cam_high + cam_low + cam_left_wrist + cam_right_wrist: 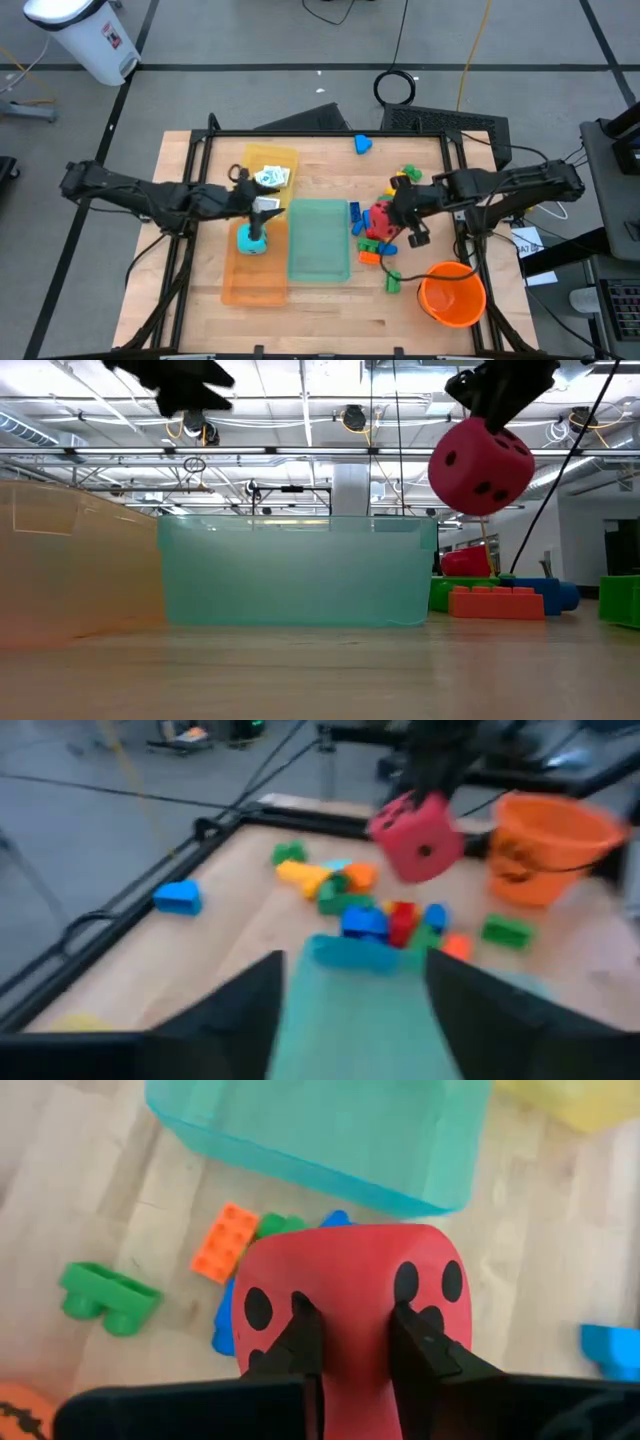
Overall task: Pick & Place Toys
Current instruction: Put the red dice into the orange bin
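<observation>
1. Toys are mostly lying loose: I am seeing only the teal die (252,240) in the orange tray (255,290) and some cards (270,178) in the yellow tray (285,158).
2. I am holding the red die (480,465) with the right tool (355,1342), its fingers pinched into the top face. The die is hanging clear above the worktop (330,310), over the brick pile and just right of the teal tray (320,260).
3. I am keeping the left tool (265,207) over the near end of the yellow tray, beyond the teal die. Its fingers (240,1020) are standing apart with nothing between them.
4. I am judging the job as early. The red die is in mid-carry and no brick is showing in any tray.
5. I am counting two dice, one teal and one red.
6. I am counting about eleven bricks (365,923) on the right side of the worktop. Several are overlapping, so I am not trusting that figure exactly. One blue brick (363,145) is sitting apart at the far edge.
7. I am counting three trays, orange, teal and yellow, and one bucket (452,300) at the near right. The teal tray is looking empty.
8. I am unable to count the cards; they are too small to separate.
</observation>
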You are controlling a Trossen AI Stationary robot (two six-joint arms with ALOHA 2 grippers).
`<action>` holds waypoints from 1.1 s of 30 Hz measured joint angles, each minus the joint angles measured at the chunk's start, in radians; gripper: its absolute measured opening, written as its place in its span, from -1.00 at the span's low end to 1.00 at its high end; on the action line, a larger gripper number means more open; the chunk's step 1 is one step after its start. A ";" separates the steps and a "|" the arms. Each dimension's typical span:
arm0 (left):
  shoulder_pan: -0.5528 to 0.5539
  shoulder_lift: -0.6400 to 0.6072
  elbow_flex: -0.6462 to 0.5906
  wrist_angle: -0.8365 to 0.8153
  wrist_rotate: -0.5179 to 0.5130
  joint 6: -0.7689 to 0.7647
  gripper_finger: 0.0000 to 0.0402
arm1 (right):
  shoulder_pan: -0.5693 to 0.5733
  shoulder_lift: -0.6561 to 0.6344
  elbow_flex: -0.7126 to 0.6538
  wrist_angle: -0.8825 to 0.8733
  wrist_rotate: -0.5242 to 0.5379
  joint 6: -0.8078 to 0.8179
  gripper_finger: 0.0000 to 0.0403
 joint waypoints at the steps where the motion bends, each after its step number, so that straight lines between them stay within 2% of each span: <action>1: 0.014 0.027 0.000 0.009 -0.003 0.017 0.46 | -0.002 -0.006 0.000 0.006 0.000 -0.006 -0.83; 4: 0.055 0.107 -0.002 0.061 -0.003 0.085 0.85 | -0.007 -0.015 0.000 0.053 -0.004 -0.014 -0.83; 6: 0.077 0.154 0.000 0.109 -0.003 0.142 0.95 | -0.007 -0.025 0.000 0.084 -0.004 -0.030 -0.83; 15: 0.114 0.348 -0.001 0.403 -0.002 0.201 0.57 | -0.007 -0.054 0.000 0.337 0.000 -0.172 -0.84; 18: 0.113 0.383 -0.001 0.516 0.002 0.284 0.48 | -0.007 -0.056 0.000 0.418 -0.002 -0.222 -0.84; 23: 0.090 0.388 -0.001 0.608 0.122 0.521 0.38 | -0.008 -0.059 0.000 0.530 -0.005 -0.296 -0.84; 27: 0.065 0.388 -0.001 0.703 0.214 0.608 0.36 | -0.008 -0.060 0.000 0.624 -0.012 -0.344 -0.86; 33: 0.032 0.388 0.000 0.816 0.269 0.698 0.38 | -0.008 -0.061 -0.012 0.747 -0.152 -0.376 -0.86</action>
